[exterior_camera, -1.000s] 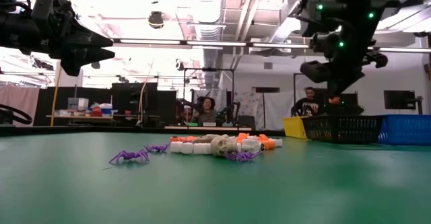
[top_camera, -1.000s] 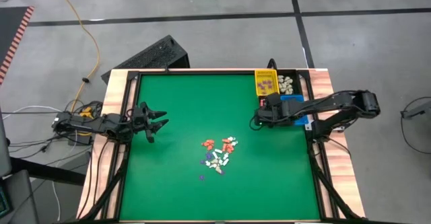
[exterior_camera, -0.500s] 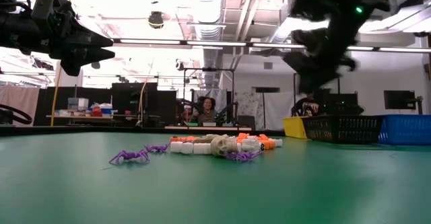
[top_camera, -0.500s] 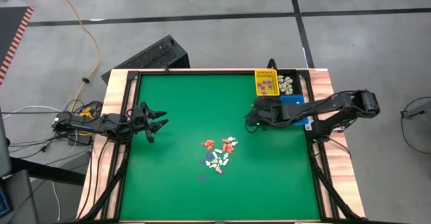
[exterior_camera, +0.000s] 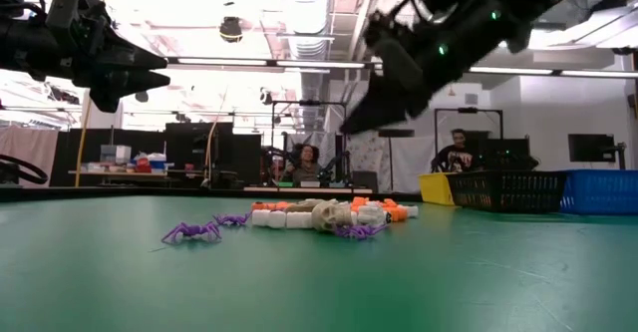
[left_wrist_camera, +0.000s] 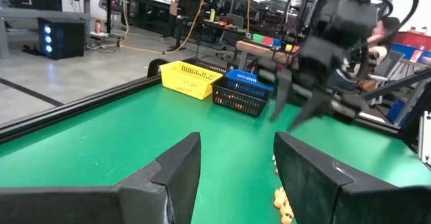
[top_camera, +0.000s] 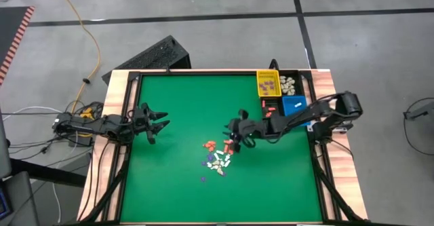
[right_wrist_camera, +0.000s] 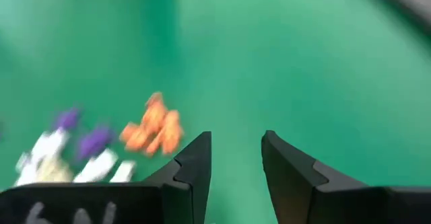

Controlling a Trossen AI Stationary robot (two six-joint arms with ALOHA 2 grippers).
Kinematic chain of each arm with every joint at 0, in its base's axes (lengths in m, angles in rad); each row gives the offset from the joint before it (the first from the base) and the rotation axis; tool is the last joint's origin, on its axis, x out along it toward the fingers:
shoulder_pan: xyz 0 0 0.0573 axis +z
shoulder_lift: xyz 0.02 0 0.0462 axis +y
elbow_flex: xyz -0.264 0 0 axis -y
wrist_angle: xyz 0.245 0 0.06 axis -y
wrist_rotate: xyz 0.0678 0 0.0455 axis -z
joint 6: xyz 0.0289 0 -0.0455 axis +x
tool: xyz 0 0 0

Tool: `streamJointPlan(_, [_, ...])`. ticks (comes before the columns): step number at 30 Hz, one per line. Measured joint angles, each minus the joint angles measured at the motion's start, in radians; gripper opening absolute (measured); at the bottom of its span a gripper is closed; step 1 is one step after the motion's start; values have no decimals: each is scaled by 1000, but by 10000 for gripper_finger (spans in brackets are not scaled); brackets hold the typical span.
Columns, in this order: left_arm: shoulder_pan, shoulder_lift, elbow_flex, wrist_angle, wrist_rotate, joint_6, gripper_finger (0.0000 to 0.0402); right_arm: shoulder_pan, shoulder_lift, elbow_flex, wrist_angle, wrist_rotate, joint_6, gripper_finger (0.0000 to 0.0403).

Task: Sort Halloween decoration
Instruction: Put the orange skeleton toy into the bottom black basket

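I am looking down on a green felt-covered table (top_camera: pixel 176 185) where the tiny cream-white, orange-red and purple Halloween trinkets (top_camera: pixel 218 155) are lying in a loose heap near its middle. My right gripper (top_camera: pixel 234 132) is hanging just above the heap's far right edge, its dark fingers (right_wrist_camera: pixel 192 167) standing apart with nothing between them; an orange trinket (right_wrist_camera: pixel 152 127) is showing just beside them. My left gripper (top_camera: pixel 161 122) is waiting over the table's left side, well apart from the heap, its fingers (left_wrist_camera: pixel 178 170) spread wide and empty. At the far right corner a yellow plastic bin (top_camera: pixel 268 83), a blue plastic bin (top_camera: pixel 296 104) and a black mesh bin (top_camera: pixel 270 106) are sitting side by side.
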Motion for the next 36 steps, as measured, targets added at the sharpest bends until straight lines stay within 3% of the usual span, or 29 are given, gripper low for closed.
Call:
streamJointPlan(5, [0,0,0,0,-1,0,178,-1,72,0,5,-128,14,148])
streamJointPlan(16, [0,0,0,0,-2,0,178,0,94,0,-29,-151,16,148])
streamJointPlan(29, [0,0,0,0,-3,0,178,3,233,5,-6,-166,71,146])
streamJointPlan(36, [0,0,0,0,-3,0,178,-2,199,2,-24,-146,71,86])
